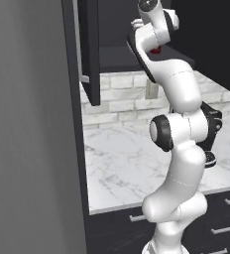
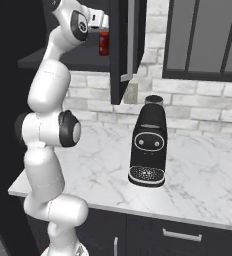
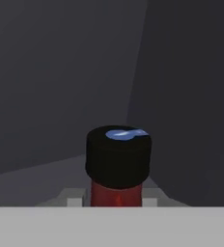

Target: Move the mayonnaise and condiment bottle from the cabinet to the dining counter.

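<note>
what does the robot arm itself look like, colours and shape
The arm is glossy white, built of rounded, tube-like segments that bulge at each bend. Its joints carry dark round caps, like black discs set into the white shell. Thin seam lines ring some segments. No loose cables show. Near the top, the wrist ends in a white block with dark trim leading to the pincer.

The condiment bottle stands in the open cabinet, above the worktop. A coffee machine sits on the worktop, right of the arm.

White, glossy, rounded arm segments joined by dark round joint caps, with a dark-capped wrist.
</note>
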Available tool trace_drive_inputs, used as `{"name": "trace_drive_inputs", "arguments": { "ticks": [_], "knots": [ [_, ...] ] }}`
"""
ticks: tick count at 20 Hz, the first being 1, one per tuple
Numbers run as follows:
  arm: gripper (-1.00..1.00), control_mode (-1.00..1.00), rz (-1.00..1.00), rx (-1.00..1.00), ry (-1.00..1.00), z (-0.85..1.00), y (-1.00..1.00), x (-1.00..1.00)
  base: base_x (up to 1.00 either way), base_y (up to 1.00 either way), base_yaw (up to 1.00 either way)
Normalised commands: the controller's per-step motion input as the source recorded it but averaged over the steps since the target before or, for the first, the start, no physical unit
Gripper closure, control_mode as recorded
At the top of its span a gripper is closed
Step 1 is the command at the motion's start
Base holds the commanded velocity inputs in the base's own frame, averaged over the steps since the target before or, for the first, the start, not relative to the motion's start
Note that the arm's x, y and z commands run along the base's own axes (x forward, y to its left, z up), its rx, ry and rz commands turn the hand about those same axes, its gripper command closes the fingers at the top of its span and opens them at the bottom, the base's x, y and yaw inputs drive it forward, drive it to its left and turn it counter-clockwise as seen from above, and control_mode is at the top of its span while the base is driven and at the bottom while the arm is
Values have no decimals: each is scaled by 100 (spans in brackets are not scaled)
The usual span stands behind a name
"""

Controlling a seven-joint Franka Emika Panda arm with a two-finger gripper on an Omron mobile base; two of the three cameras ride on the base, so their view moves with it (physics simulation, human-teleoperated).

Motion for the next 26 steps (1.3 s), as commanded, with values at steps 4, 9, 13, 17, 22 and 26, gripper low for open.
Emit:
{"name": "trace_drive_inputs", "arguments": {
  "ticks": [4, 9, 13, 17, 22, 26],
  "knots": [
    [100, -100, 0, 0, -13, -1, 19, -84, 0, 0, 0],
    [100, -100, 0, 0, -15, -14, 31, -100, 0, 0, 0],
    [100, -100, 0, 0, -11, -19, 40, -100, 0, 0, 0],
    [100, -100, 0, 0, -1, -1, 38, -100, 0, 0, 0],
    [100, -100, 0, 0, 0, 0, 20, -100, 0, 0, 0],
    [100, -100, 2, 0, 0, 0, 1, -100, 0, 0, 0]
  ]
}}
